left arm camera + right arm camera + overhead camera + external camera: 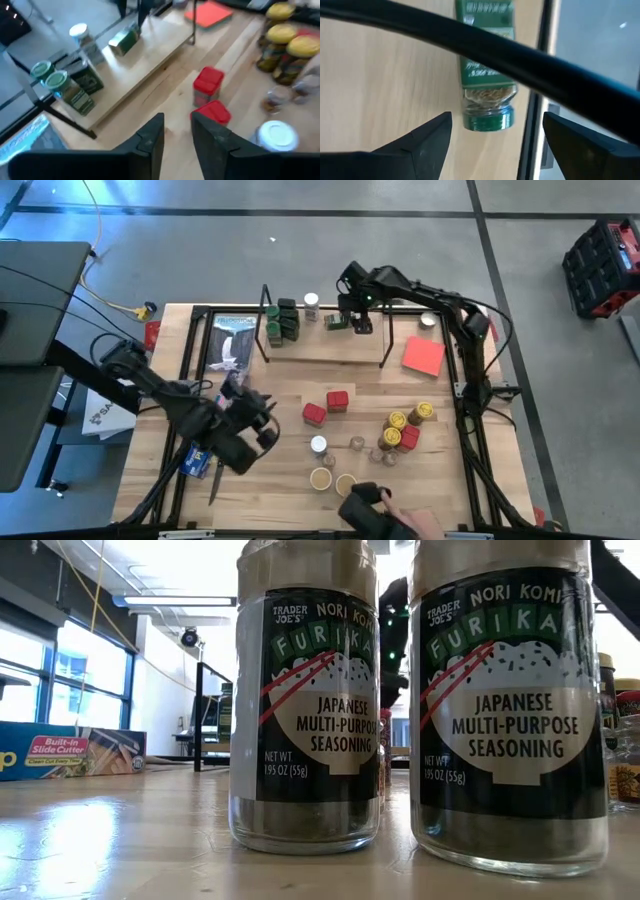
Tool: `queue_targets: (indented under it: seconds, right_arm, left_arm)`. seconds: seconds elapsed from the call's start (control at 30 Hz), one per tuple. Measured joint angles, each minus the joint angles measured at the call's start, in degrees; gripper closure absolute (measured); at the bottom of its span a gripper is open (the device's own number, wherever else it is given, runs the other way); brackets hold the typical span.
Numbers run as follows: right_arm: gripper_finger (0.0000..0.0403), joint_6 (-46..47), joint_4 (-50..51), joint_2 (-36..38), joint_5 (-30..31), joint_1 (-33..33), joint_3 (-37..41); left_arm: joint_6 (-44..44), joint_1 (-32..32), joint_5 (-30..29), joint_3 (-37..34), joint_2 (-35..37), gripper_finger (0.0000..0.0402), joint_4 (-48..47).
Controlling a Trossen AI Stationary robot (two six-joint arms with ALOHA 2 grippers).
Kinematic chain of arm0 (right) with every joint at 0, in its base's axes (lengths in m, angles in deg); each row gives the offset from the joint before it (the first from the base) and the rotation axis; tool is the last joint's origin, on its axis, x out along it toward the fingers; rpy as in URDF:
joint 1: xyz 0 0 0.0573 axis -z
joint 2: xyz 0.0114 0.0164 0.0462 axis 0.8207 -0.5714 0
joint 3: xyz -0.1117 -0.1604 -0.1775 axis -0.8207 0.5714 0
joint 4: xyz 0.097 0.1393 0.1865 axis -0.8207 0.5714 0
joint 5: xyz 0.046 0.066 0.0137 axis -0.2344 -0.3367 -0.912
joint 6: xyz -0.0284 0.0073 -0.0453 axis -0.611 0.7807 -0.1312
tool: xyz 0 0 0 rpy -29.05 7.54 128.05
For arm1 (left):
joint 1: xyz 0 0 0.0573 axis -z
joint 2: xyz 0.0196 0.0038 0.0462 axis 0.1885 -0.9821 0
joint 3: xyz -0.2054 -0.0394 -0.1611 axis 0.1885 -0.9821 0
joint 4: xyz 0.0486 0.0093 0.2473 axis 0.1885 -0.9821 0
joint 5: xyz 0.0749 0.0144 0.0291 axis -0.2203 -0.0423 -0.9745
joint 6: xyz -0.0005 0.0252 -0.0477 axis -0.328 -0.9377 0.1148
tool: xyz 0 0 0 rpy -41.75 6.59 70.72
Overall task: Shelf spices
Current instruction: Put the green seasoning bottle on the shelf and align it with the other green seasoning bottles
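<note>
Over the shelf (300,350) at the far side of the surface, your right gripper (495,135) hangs with its jaws spread wide and nothing in them, straddling a green-labelled jar (487,65) that lies on its side on the board, its long axis running away from the fingers, cap end nearest. Your left gripper (176,131), slightly parted and empty, sits nearer the two red tins (209,85), so that arm looks better placed for the next pick.
</note>
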Motion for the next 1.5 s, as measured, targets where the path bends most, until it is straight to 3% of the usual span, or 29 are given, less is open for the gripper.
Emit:
queue_targets:
  seconds: [0.27,0.73,0.97,1.23,1.5]
  right_arm:
    - [0.0099,-0.87,-0.75,-2.84,-0.06,0.24,0.39]
    - [0.0207,0.50,-0.75,-6.38,-4.47,0.28,0.30]
    - [0.0209,1.58,0.41,-5.81,-4.41,0.09,-0.02]
    - [0.0209,1.74,4.82,-0.20,-2.11,-2.50,-0.07]
    - [0.0209,3.33,6.95,10.06,0.88,-10.02,0.91]
  left_arm:
    - [0.51,4.39,-5.00,0.07,0.43,0.0286,1.57]
    - [1.53,4.70,-5.18,0.07,0.40,0.0286,2.37]
    - [1.53,4.68,-5.29,0.07,0.40,0.0286,2.48]
    - [1.49,4.48,-7.21,0.07,0.38,0.0286,3.15]
    - [1.42,1.59,-8.91,0.07,0.36,0.0283,5.58]
